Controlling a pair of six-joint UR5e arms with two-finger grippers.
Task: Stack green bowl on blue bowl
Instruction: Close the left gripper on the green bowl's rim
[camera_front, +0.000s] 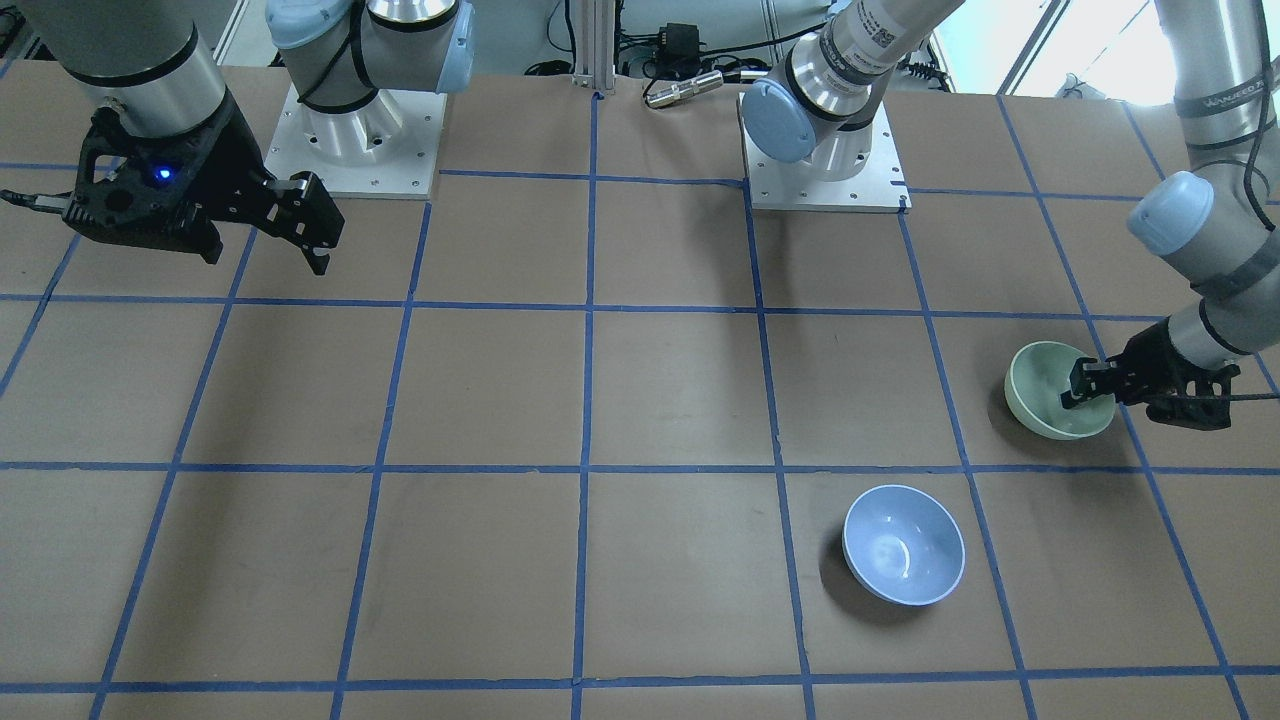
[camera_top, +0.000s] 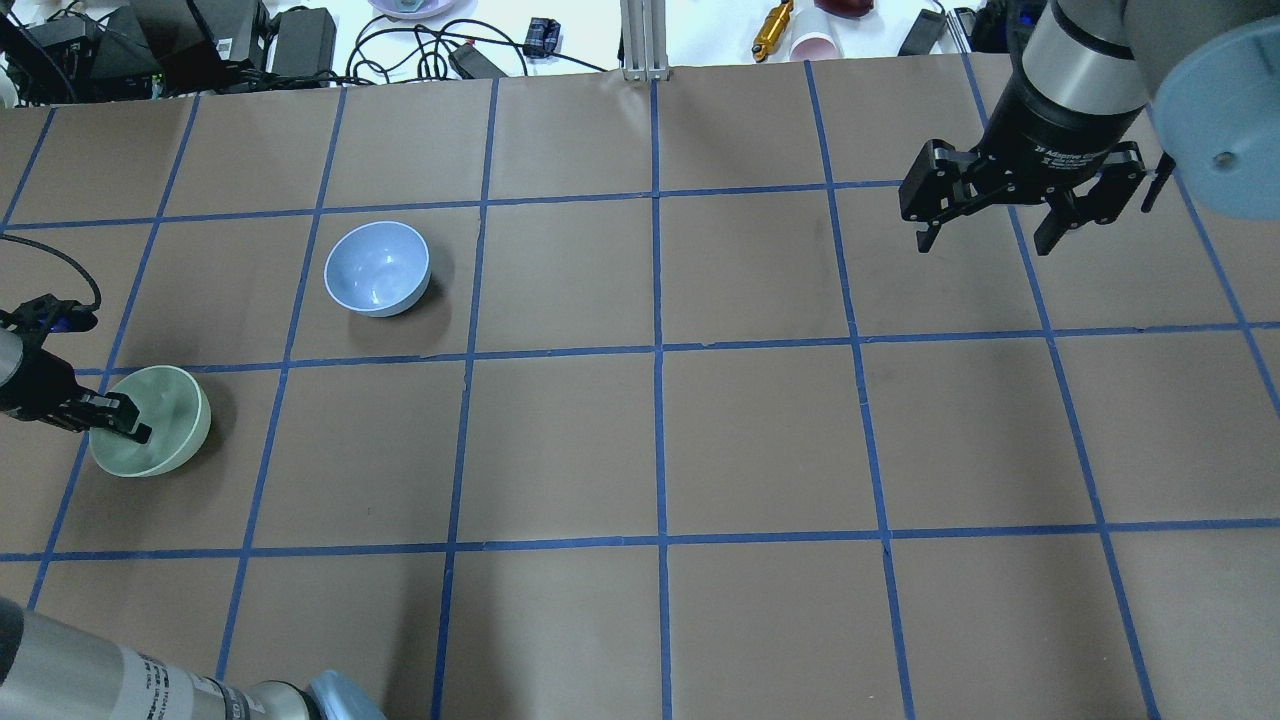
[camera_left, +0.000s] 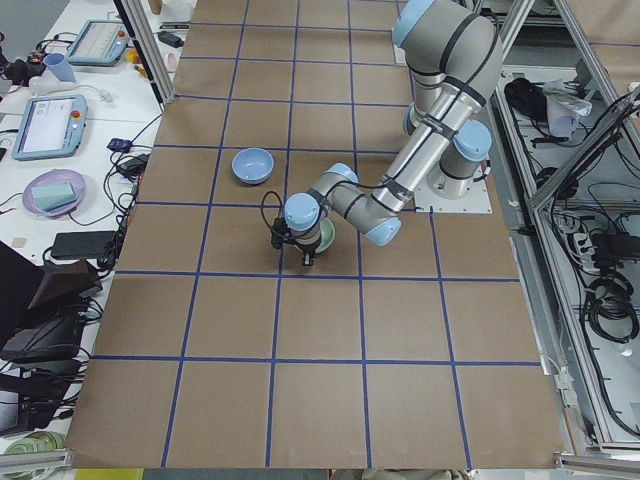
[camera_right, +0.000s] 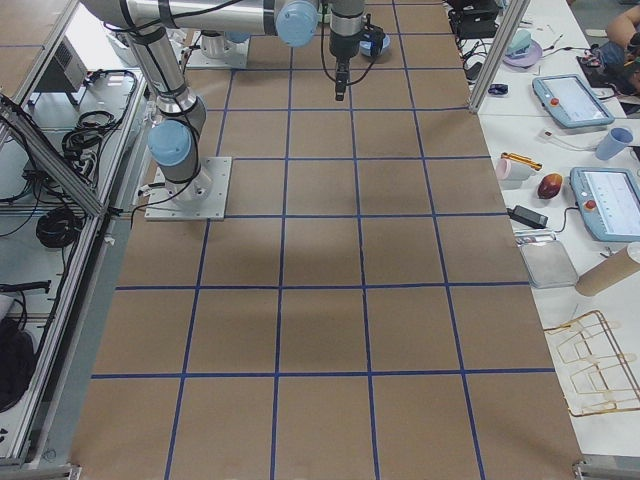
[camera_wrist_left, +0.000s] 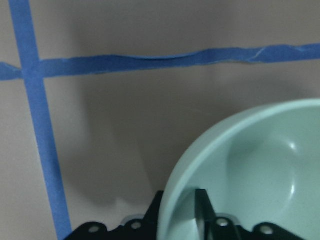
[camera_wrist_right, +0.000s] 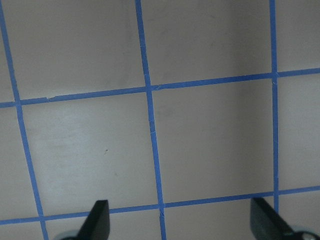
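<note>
The green bowl (camera_front: 1045, 400) (camera_top: 170, 425) is tilted near the table's left end. My left gripper (camera_front: 1088, 390) (camera_top: 128, 425) is shut on its rim. In the left wrist view one finger (camera_wrist_left: 202, 212) lies inside the green bowl (camera_wrist_left: 260, 170) and the other is outside its wall. The blue bowl (camera_front: 903, 545) (camera_top: 377, 268) sits upright and empty one grid square away, apart from the green bowl. My right gripper (camera_top: 985, 240) (camera_front: 312, 240) is open and empty, hovering above the table on the far right side.
The brown table (camera_top: 660, 440) carries a blue tape grid. Both arm bases (camera_front: 355, 140) stand at the robot's edge. Cables, a power supply and small items (camera_top: 300, 35) lie beyond the far edge.
</note>
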